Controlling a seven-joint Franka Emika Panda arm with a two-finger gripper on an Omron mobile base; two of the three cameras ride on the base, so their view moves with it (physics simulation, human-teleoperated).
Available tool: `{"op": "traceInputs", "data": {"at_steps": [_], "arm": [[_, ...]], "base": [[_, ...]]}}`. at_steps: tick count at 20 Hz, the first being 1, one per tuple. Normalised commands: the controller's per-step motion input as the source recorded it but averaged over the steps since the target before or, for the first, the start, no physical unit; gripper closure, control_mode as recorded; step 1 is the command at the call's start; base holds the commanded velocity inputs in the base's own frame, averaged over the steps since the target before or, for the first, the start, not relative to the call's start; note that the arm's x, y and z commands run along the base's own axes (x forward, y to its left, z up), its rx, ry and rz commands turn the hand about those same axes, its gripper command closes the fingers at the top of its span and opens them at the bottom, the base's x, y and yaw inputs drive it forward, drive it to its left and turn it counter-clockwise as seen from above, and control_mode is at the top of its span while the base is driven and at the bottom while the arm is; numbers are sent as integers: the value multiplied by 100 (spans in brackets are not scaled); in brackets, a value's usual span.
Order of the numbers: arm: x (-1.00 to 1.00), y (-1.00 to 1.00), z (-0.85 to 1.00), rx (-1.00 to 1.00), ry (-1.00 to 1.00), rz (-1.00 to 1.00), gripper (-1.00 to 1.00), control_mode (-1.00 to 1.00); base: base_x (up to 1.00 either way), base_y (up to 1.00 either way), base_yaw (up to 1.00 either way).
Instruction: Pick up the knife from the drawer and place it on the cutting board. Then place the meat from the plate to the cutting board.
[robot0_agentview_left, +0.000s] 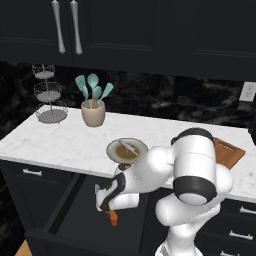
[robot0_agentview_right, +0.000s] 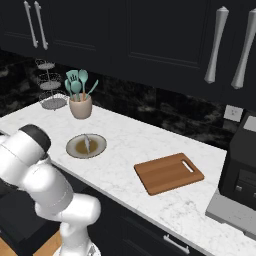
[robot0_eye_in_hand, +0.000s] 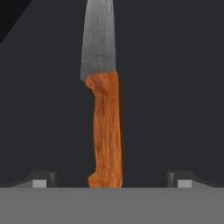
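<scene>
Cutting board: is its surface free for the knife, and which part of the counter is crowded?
The cutting board is bare all over. Bare marble lies between it and the plate. Crowded: the far left, where the utensil cup stands beside the wire stand.

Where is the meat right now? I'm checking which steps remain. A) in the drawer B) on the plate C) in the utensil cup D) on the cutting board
B: the pale meat lies on the round plate, while the cutting board holds nothing.
</scene>
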Motion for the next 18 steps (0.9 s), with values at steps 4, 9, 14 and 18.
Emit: {"op": "traceInputs", "data": {"at_steps": [4, 9, 14, 18], "arm": [[20, 0, -26, 0, 0, 0, -100, -100], [10, 10, -30, 0, 0, 0, -100, -100], [9, 39, -37, -4, 0, 0, -100, -100], [16, 56, -52, -7, 0, 0, 100, -100]], "base": [[0, 0, 0], [0, 0, 0], [0, 0, 0], [0, 0, 0]]}}
